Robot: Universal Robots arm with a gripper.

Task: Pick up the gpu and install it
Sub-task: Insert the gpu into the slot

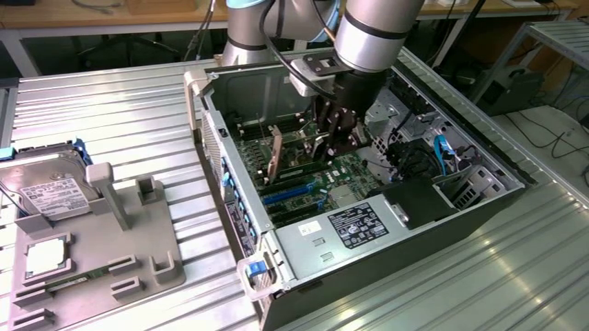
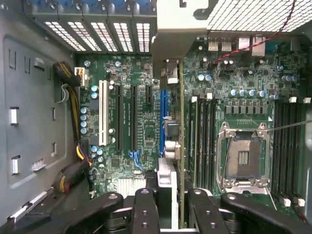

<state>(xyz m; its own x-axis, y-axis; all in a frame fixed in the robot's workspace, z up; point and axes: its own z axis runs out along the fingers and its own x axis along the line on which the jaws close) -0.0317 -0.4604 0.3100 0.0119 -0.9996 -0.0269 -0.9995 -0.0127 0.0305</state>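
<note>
Gripper (image 1: 333, 141) low over the motherboard (image 2: 126, 122) — fingers (image 2: 144, 209) pinched on the gpu (image 2: 181, 141), one on each face. Card stands on edge above the motherboard, along its blue slot (image 2: 164, 103), with the bracket end at the board's edge. Seated or not — cannot tell.

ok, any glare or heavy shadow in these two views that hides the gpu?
Exterior view: light glares off the silver arm, and the inside of the case under it sits in shadow. Wrist view: even light on the motherboard, gpu edge plainly lit in the gripper; only the perforated grille washes out.
</note>
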